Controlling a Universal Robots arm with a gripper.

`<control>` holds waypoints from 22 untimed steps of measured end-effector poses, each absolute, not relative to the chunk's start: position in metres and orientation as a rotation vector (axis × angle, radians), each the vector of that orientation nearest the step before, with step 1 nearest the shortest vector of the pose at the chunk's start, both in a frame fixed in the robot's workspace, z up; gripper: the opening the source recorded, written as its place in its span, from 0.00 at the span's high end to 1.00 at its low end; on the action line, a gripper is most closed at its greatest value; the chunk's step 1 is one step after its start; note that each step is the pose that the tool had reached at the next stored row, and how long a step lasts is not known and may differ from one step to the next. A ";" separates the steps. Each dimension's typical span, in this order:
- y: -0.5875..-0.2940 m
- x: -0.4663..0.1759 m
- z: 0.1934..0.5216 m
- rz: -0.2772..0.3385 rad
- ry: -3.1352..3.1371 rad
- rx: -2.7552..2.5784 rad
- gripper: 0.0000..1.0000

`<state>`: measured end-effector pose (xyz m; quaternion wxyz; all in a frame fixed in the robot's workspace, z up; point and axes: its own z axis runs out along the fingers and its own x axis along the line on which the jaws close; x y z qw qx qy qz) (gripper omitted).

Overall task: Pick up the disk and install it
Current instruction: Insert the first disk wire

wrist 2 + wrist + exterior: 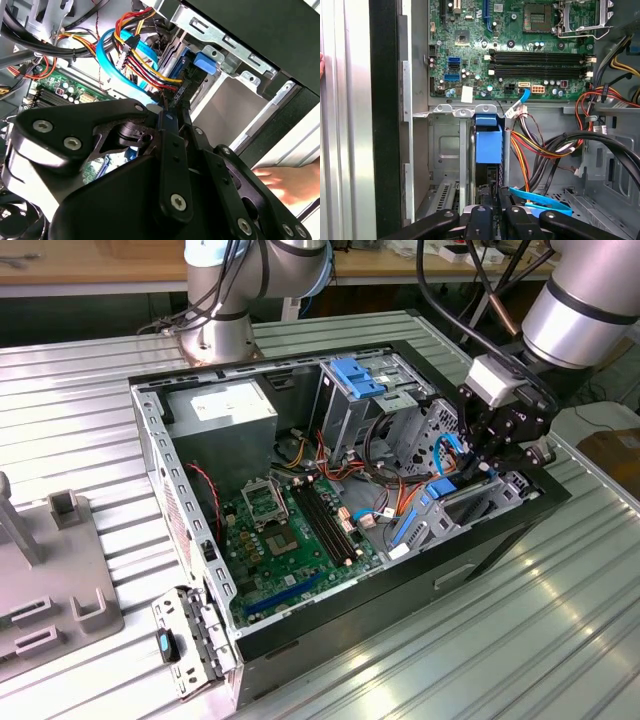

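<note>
The disk [445, 495] stands on edge in the bay at the corner of the open computer case [150, 430], on the exterior view's right. In the first wrist view its blue carrier rail [487, 142] runs away from my fingers toward the bay's metal wall, with the dark body edge-on beneath it. My gripper [482, 472] hangs right over it, the black fingers [481, 212] shut on the disk's near edge. In the second wrist view the gripper [167, 107] pinches the thin dark edge, and a blue carrier tab [205, 60] shows beyond it.
Bundled power cables [545, 150] and a blue data cable [540, 200] lie close beside the bay. The motherboard [290, 530], power supply [225, 410] and a tall drive cage with a blue bracket [355, 375] are in the case. A person's hand [290, 182] rests by the outer wall.
</note>
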<state>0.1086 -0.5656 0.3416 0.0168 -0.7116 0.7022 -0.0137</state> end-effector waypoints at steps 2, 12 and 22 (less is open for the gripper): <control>-0.566 0.109 0.341 -0.045 2.185 -2.214 0.83; -0.566 0.109 0.353 -0.032 2.190 -2.220 0.83; -0.563 0.114 0.347 -0.033 2.190 -2.220 0.83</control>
